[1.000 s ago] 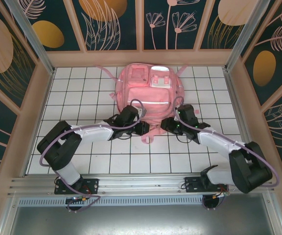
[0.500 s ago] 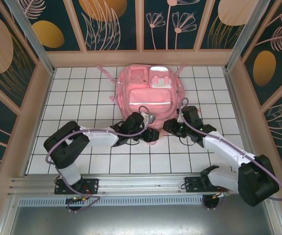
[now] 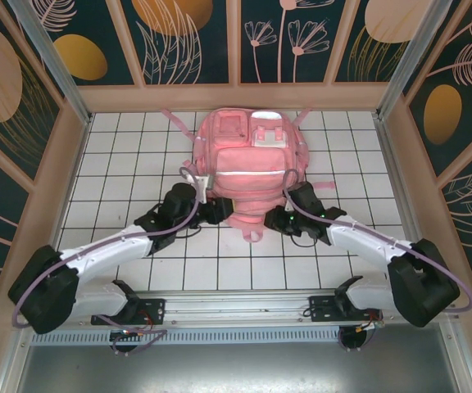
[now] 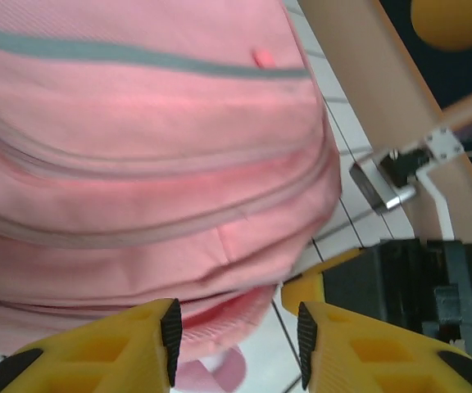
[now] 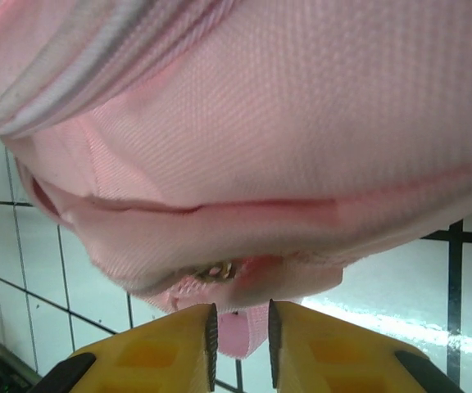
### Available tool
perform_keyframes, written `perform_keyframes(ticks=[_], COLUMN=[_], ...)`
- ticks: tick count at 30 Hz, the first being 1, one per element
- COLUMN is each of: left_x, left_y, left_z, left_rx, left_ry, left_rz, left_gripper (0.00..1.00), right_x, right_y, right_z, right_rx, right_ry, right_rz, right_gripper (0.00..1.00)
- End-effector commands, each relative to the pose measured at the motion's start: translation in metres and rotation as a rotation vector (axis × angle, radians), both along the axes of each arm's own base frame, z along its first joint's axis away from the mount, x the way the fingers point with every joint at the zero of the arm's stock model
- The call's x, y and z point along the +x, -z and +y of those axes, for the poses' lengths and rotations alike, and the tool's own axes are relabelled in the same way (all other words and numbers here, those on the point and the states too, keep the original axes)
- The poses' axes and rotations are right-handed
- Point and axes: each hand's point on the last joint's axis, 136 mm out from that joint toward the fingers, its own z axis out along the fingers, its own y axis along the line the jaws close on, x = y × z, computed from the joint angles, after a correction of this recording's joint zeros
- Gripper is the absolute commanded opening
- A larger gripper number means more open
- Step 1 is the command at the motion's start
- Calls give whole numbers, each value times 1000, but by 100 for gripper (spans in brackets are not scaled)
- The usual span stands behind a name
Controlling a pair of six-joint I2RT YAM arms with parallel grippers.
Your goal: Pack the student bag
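Note:
The student bag, a large pink backpack with a silvery strip, lies flat in the middle of the white tiled table. My left gripper is at its near left corner. In the left wrist view the left gripper stands open, with the bag's lower edge just ahead of the jaws. My right gripper is against the bag's near right edge. In the right wrist view the right gripper has a narrow gap with a pink strap loop showing in it. Whether the pads pinch the loop is unclear.
Wooden walls close in the table on three sides. Loose pink straps trail off the bag's right side and back corners. A strap loop lies on the tiles at the bag's near edge. The right arm's black body appears close by in the left wrist view.
The left arm has swung out to the left; its gripper rose from the bag's near middle to its left corner and opened. The right gripper's jaws narrowed against the bag's edge.

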Motion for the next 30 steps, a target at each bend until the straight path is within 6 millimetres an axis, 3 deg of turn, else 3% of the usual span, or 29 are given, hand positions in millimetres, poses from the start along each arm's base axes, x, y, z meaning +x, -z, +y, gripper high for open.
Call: perform_keyframes(ticks=[1,5,10,23,30], left_x=[7,14,20,24,26], left_y=[28,52,77,99,103], left_z=[34,48,45,36,35], left_rx=[143,188,221,230,234], left_ry=[-129,-178,-179,-159,-161], left_rz=[55,116,173,210,214], left_gripper=[44,44,44,43,43], right_x=[19,28,35,44,50], right_y=[-11,-19,-16,-19,-9], right_z=[7,13,12,17,18], right_rx=[-2,21,-19,-31,-61], right_ry=[21,29,30,33,51], right_rz=[-61,-93,-98,-90,-59], right_gripper=[26,26,27,27,14])
